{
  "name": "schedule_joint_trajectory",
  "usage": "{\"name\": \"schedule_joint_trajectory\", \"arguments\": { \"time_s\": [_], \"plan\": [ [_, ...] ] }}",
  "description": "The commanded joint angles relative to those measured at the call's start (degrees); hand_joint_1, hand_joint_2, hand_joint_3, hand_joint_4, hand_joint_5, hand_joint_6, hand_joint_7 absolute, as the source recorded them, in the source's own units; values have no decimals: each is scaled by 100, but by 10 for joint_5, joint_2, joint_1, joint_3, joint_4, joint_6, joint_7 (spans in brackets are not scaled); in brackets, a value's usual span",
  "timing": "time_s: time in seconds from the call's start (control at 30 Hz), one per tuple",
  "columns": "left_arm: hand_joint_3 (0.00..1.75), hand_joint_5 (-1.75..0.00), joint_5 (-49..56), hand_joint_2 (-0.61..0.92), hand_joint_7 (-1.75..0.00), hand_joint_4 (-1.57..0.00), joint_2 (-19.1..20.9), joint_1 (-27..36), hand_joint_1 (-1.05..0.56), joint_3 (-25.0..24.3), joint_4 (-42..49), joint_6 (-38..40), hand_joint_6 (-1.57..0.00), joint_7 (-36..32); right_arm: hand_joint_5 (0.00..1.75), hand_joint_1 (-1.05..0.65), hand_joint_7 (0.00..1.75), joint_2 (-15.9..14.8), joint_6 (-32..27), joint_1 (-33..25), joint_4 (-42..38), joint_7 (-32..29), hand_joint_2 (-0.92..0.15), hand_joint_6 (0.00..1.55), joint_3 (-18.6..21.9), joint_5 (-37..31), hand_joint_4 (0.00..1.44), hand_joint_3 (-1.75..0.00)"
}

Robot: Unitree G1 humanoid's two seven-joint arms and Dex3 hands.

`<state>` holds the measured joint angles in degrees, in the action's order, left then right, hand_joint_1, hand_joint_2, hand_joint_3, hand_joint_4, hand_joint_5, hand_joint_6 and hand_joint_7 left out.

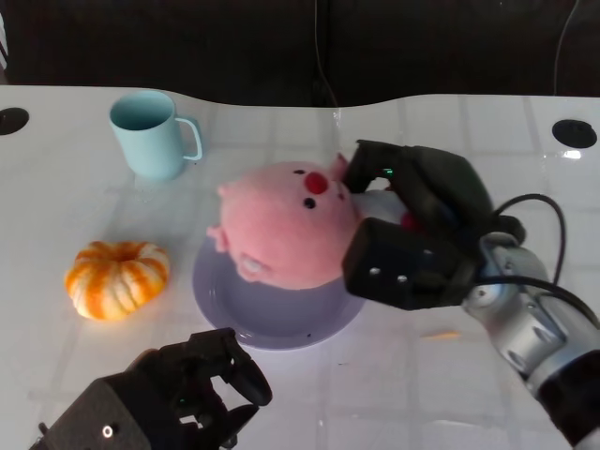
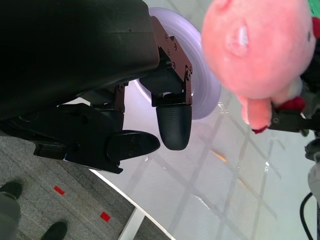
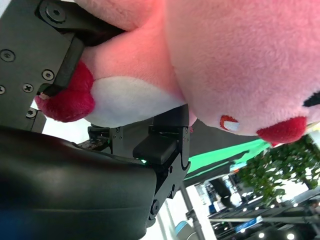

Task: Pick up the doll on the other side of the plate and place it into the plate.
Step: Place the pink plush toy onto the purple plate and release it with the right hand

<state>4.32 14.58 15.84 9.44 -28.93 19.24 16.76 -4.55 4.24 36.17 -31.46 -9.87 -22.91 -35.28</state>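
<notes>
A pink plush pig doll point(image 1: 286, 223) hangs over the lavender plate point(image 1: 272, 319), its round head above the plate's middle. My right hand point(image 1: 417, 225) grips the doll's body from the right side; fingers wrap its white and red parts point(image 3: 120, 100). The doll point(image 2: 262, 47) shows beside the plate point(image 2: 207, 95) in the left wrist view; whether it touches the plate I cannot tell. My left hand point(image 1: 192, 389) stays near the table's front edge, in front of the plate, holding nothing, fingers point(image 2: 172, 122) loosely curled and apart.
A light blue mug point(image 1: 150, 131) stands at the back left. A small orange and white pumpkin point(image 1: 117, 278) lies left of the plate. Black round holes point(image 1: 574, 132) mark the table's far corners. A person's shoes point(image 2: 10, 190) show on the grey floor.
</notes>
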Motion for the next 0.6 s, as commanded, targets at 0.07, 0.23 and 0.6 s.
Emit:
{"name": "schedule_joint_trajectory", "arguments": {
  "time_s": [0.07, 0.23, 0.6],
  "plan": [
    [46, -151, 4, 92, -134, -56, 4, -1, -13, -2, 2, -1, -56, -5, 175, -20, 174, 17, 19, 37, -29, -10, -40, 76, -17, -9, 94, -119],
    [46, -152, 10, 92, -132, -56, 6, -1, -13, 0, 3, -6, -57, -6, 175, -19, 175, 38, 29, 46, -55, -17, -45, 78, -28, -7, 97, -116],
    [46, -153, 11, 92, -132, -57, 3, -1, -13, 0, 0, 0, -57, -5, 121, -22, 67, 53, 5, 40, -42, 31, -62, 82, -40, 0, 78, -65]
  ]
}}
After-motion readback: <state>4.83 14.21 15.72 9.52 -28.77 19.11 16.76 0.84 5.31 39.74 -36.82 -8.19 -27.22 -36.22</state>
